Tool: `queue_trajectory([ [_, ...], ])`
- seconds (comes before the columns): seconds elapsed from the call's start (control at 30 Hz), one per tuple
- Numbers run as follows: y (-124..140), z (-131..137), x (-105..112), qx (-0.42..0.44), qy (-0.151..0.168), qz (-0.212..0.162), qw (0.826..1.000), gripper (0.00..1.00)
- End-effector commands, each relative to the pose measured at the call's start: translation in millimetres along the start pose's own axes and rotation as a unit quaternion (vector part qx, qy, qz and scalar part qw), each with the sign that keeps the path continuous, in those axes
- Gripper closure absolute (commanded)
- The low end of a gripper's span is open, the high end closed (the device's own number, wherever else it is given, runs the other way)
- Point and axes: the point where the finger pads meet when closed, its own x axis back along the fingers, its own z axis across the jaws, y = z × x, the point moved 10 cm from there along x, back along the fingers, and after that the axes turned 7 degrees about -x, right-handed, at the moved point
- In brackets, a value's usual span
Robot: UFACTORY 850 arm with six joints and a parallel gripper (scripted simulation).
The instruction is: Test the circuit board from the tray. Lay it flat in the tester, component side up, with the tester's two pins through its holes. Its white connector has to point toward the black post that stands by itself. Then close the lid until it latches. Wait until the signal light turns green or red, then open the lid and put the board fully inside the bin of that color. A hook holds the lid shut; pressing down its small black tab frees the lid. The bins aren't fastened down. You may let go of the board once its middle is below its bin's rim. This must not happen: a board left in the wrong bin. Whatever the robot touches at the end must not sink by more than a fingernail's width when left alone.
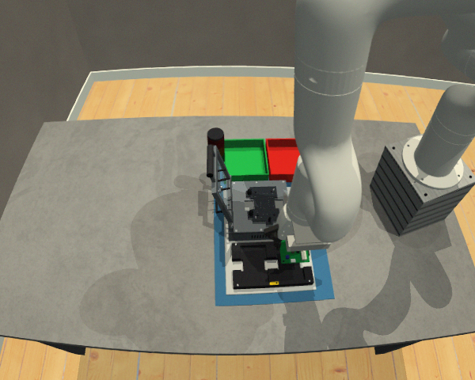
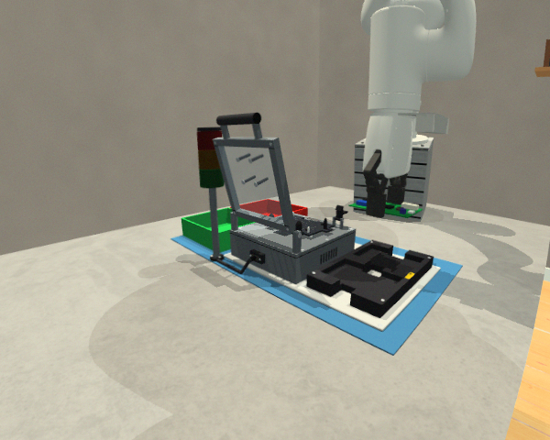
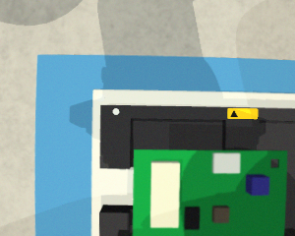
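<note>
My gripper [image 2: 384, 207] is shut on the green circuit board [image 2: 388, 208] and holds it level in the air, above and behind the black tray [image 2: 372, 277]. In the wrist view the board [image 3: 211, 194] shows its component side up, with the white connector [image 3: 165, 194] at its left end, over the empty tray [image 3: 187, 129]. In the top view the board [image 1: 294, 254] peeks out from under my arm, above the tray's [image 1: 270, 270] right side. The tester [image 2: 290, 241] stands with its lid [image 2: 254, 175] tilted open. The signal light [image 2: 208, 159] is dark.
The green bin [image 1: 245, 159] and red bin [image 1: 282, 157] stand side by side behind the tester [image 1: 258, 208]. Tester and tray sit on a blue mat [image 2: 408, 326]. A small black post [image 2: 340, 213] stands at the tester's right rear. My arm's base block [image 1: 422, 190] is on the right.
</note>
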Motion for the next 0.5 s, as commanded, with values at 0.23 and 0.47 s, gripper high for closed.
queue_trajectory([
  [0.23,61,30,5,0.0,0.0,0.001,1.0,0.21],
  [0.47,92,46,7,0.0,0.0,0.001,1.0,0.21],
])
